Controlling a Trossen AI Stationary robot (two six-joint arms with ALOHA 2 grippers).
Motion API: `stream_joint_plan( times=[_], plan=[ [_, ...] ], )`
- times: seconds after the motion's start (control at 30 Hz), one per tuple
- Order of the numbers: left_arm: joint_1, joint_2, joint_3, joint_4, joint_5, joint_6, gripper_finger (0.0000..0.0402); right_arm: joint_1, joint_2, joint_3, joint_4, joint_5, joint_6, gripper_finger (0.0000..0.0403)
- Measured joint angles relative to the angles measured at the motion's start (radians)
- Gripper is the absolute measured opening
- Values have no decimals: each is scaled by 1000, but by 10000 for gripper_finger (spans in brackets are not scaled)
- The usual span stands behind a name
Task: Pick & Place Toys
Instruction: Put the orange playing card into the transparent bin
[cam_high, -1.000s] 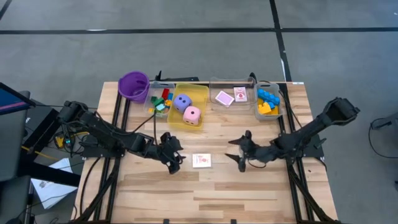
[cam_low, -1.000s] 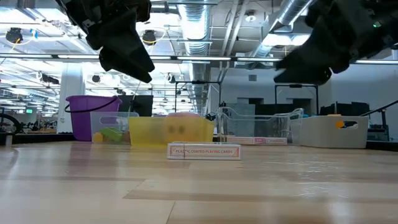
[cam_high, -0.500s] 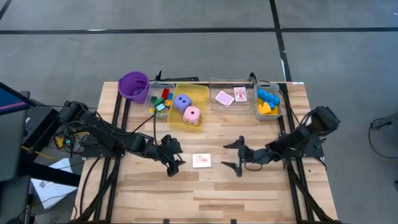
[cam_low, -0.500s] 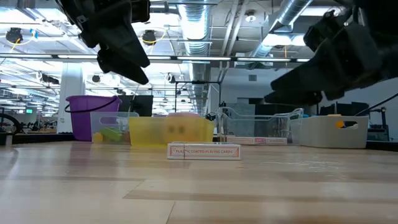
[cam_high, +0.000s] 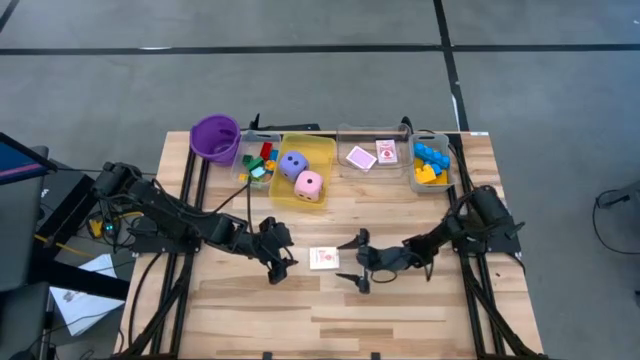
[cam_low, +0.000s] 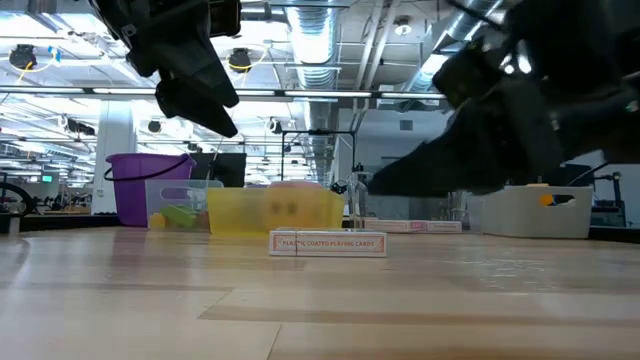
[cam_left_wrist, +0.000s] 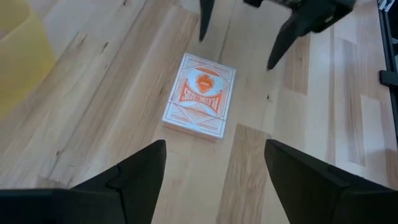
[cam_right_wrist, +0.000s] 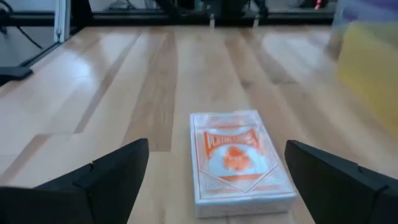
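High view: card deck (cam_high: 324, 259) mid-table; right gripper (cam_high: 357, 265) fingers spread beside it, lined up for pinch; left gripper (cam_high: 281, 257) spread, opposite side.

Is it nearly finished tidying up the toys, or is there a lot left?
Nearly. The dice sit in the yellow bin, and bricks and cards fill other bins. One card pack lies on the table. The right tool is open beside it; the left tool is open on its other side.
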Motion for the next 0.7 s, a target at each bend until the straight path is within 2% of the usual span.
stream_joint_plan(
  times=[0.4,0.7],
  plan=[
    [0,0,0,-9,0,1,267,-104,81,63,-80,-141,58,370],
    [0,0,0,-23,0,2,267,-107,78,129,-266,-149,54,370]
  ],
)
